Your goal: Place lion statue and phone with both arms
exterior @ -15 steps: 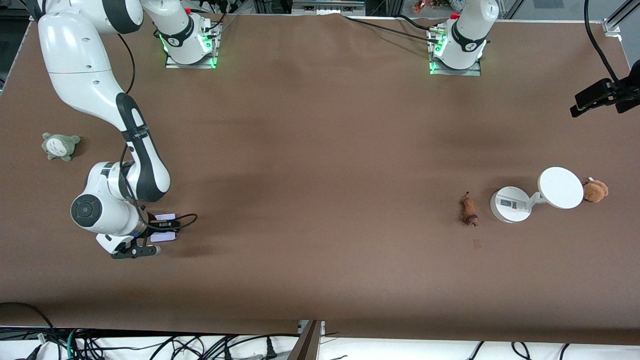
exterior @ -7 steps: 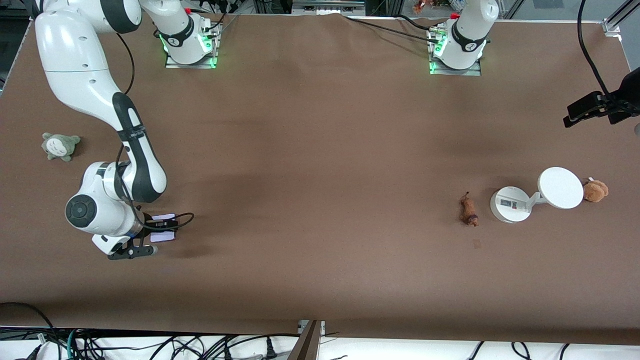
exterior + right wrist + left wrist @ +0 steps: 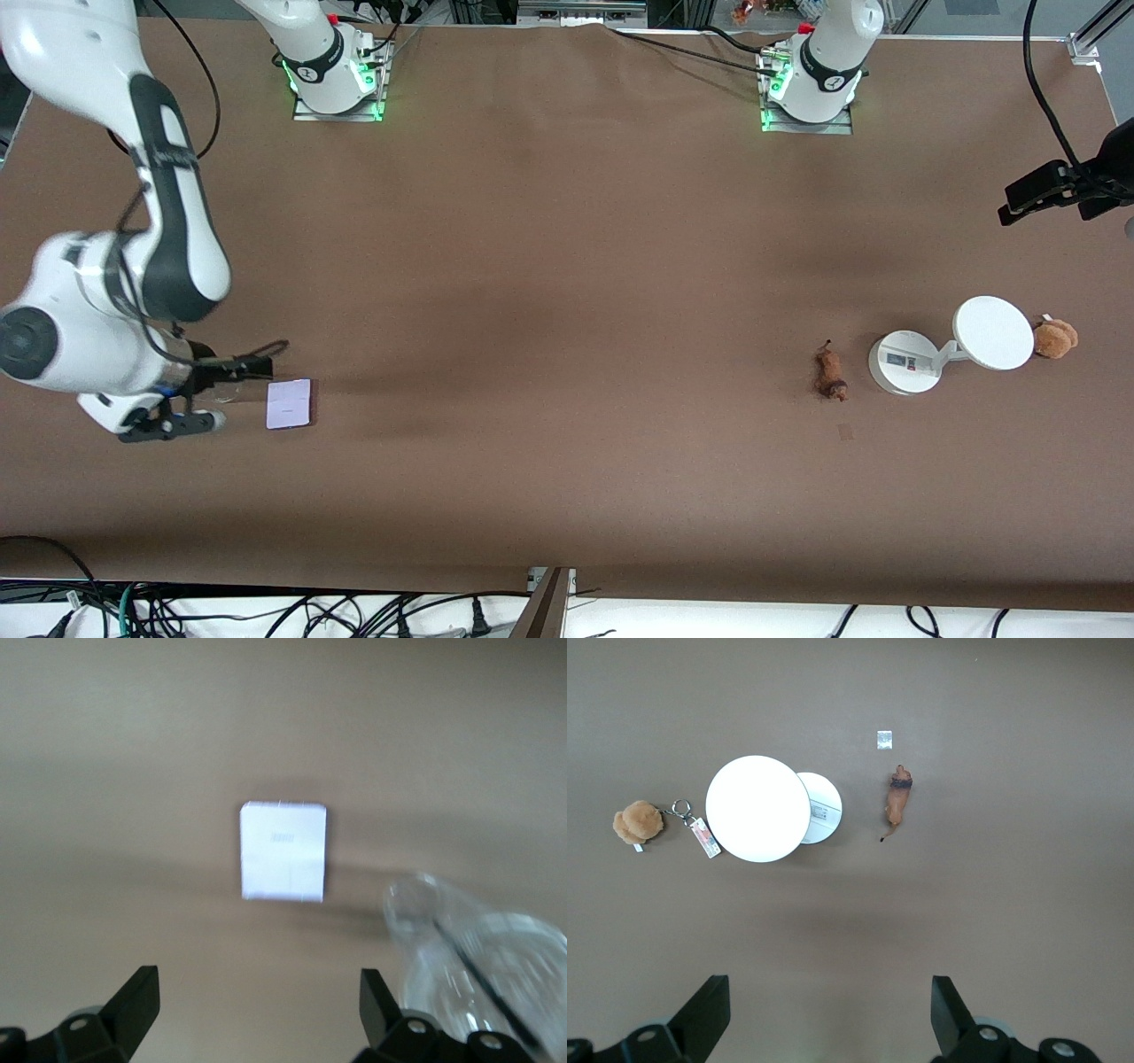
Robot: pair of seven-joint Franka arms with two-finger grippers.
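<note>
On the brown surface (image 3: 567,354), the right claw (image 3: 257,1014), fingers apart and empty, hovers beside the phone (image 3: 290,404) (lying flat). The left claw (image 3: 830,1019), also spread, hangs high over the stand (image 3: 772,808) and the lion (image 3: 898,800).

Brown table (image 3: 567,266), cables (image 3: 266,611) below.

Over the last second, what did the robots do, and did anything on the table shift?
The right claw, which was down over the phone, let it go and pulled away toward the right arm's end of the table; it is open now. The phone lies flat where it was. The left claw is open, high over the lion statue. The lion, the white stand and the brown plush toy did not move.
</note>
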